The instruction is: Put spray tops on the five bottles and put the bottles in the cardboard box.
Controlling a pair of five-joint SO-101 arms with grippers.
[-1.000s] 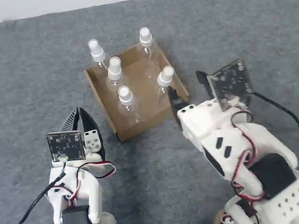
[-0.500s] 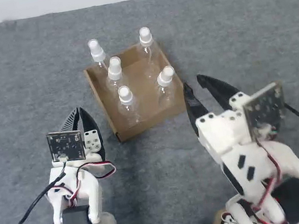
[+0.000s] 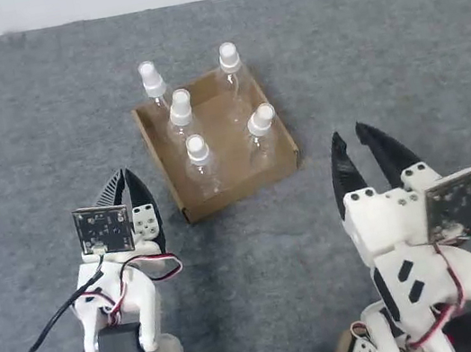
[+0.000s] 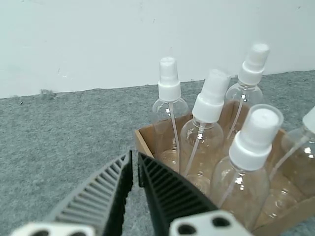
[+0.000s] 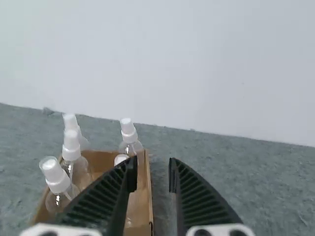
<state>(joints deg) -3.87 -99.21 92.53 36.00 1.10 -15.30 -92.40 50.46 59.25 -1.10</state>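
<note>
Five clear spray bottles [image 3: 201,166] stand upright inside the cardboard box [image 3: 237,192]. Each wears a white spray top [image 3: 180,108], and they are packed close together on the box floor. The box rests on the grey counter [image 3: 27,131], toward its far side and between my two arms.

My left arm sits folded low at the near edge. Its left gripper [image 3: 123,174] points toward the far wall, past the box's left side. The jaws are pressed nearly together with only a sliver between them, and they hold nothing. From that wrist the left gripper [image 4: 135,156] looks past the bottles, which crowd in to the right of its tips.

My right arm sits to the right of the box, and its right gripper [image 3: 347,132] aims toward the far wall [image 5: 197,59]. Its jaws are spread with nothing between them, and the tips are near the box's near right corner but not touching it. A camera board [image 3: 457,201] sits tilted on that wrist.
</note>
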